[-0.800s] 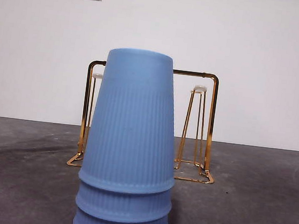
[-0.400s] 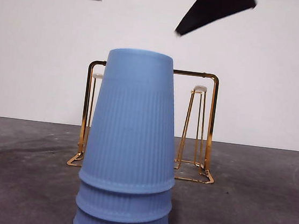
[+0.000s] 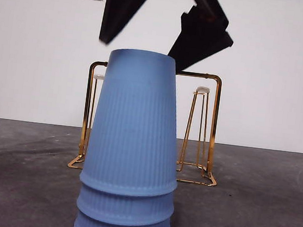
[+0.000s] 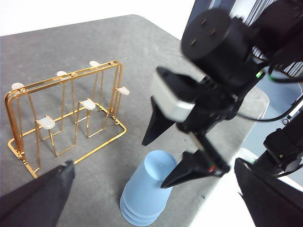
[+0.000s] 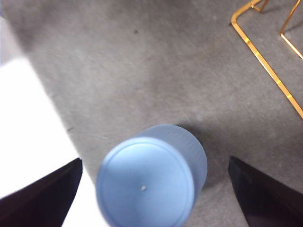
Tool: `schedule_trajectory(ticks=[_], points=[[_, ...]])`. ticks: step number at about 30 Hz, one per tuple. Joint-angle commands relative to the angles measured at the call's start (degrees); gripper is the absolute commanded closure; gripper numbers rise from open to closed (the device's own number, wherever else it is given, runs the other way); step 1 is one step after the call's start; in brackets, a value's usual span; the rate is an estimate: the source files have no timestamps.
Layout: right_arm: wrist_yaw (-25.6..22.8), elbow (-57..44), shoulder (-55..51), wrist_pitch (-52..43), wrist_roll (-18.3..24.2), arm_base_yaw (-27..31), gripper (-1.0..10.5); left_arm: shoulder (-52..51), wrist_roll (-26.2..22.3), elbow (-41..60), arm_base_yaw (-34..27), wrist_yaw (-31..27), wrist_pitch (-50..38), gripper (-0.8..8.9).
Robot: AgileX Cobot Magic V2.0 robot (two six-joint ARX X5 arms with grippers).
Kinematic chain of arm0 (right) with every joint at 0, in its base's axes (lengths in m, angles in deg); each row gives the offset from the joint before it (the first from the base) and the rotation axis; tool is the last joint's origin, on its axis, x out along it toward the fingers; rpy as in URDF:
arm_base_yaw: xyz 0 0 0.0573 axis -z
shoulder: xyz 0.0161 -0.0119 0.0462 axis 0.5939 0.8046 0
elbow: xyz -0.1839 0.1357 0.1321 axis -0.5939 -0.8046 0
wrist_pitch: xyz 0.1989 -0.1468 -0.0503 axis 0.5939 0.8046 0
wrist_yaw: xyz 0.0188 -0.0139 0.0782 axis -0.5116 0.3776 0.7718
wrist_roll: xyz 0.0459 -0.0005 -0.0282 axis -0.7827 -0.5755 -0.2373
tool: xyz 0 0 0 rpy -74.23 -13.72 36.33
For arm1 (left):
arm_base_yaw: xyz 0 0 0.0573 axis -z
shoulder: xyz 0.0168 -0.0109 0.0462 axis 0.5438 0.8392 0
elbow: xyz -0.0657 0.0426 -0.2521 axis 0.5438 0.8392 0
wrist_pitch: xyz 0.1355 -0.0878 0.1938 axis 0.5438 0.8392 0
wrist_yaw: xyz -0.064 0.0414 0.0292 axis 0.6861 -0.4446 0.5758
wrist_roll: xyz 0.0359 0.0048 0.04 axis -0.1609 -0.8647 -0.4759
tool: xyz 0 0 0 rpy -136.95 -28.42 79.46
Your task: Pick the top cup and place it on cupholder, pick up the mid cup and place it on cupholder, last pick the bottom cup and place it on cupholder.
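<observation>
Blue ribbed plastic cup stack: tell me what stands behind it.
Behind the blue ribbed plastic cup stack stands the gold wire cupholder, empty pegs visible either side. Its middle is covered by the cups. The right gripper hangs open above the stack.

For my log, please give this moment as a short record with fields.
cups: three blue cups nested upside down, on the table
cupholder: gold rack behind the stack, pegs bare
right pincer: open, above the stack, one jaw on each side, not touching
left pincer: open, off to the side, holding nothing
task: no cup placed yet
</observation>
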Motion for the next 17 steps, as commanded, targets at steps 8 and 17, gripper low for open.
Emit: schedule_trajectory(ticks=[8, 17], points=[[-0.26, 1.31, 2.89, 1.29, -0.55, -1.36, 5.5, 0.2, 0.02, -1.14, 1.33, 0.48, -0.52, 2.84], [-0.31, 1.36, 2.8, 1.05, -0.57, -1.66, 6.8, 0.2, 0.0, -1.14, 2.19, 0.48, -0.52, 2.84]])
